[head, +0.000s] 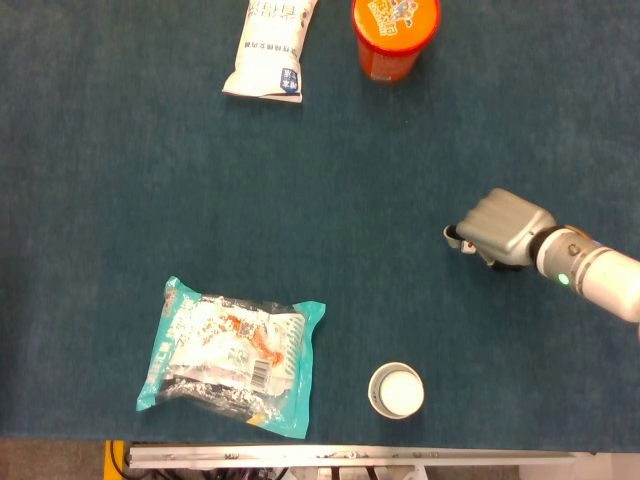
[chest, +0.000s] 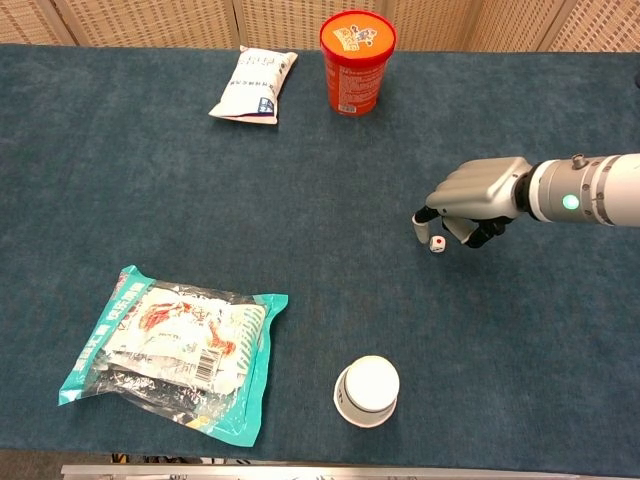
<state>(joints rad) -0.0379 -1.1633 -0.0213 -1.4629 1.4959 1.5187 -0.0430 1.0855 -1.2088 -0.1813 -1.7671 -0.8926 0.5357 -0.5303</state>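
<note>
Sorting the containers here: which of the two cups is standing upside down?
The small white cup near the front edge is inverted, its flat base facing up. The orange cup at the back stands upright, printed lid on top.

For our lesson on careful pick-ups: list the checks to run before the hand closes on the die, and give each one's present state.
1. Right hand over the die: ok.
2. Fingers on both sides of the die: ok; in the chest view it sits between the thumb and the other fingers.
3. Die resting on the table: ok.
4. Nothing crowding the die: ok; the cup and tub stand well away.
5. Hand holds nothing else: ok.
</note>
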